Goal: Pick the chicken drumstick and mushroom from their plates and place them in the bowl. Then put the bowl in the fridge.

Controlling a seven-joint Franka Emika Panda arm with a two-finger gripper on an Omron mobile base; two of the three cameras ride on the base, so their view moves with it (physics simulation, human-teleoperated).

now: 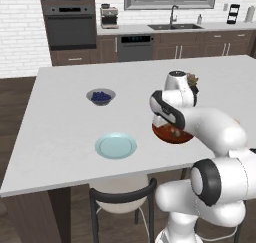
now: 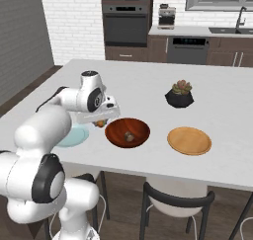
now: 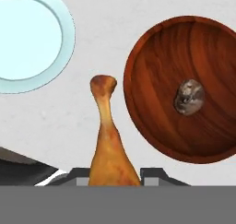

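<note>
While counted from left to right across the white desk [image 1: 60,137]:
Blueberry bowl: one small grey bowl of dark blueberries [image 1: 101,96], round, standing far back on the left.
Blue plate: one pale light-blue plate [image 1: 116,146], a flat ceramic-looking disc with a raised rim, nothing lying on it.
Chicken drumstick: one golden-orange chicken drumstick [image 3: 110,142], tapered, with a knobbed pale bone end pointing away from the hand; it hangs over bare desk between the blue plate and the bowl, just beside the bowl's rim.
Fingers: two dark fingers [image 3: 154,173], pinching the thick meaty end of the drumstick from both sides; in the right base view the gripper [image 2: 101,121] sits just left of the bowl.
Bowl: one wide shallow bowl [image 2: 118,135], glossy reddish-brown wood with visible grain, round.
Mushroom: one tiny brown-grey mushroom [image 3: 189,97], rounded and mottled, lying inside the bowl near its middle.
Wooden plate: one tan-orange plate [image 2: 189,140], flat, round, matte wood, just right of the bowl.
Succulent: one green-pink succulent in a faceted black pot [image 2: 180,96], behind the wooden plate.
Stools: three dark-framed stools [image 2: 176,200] with pale seats at the desk's near edge.
</note>
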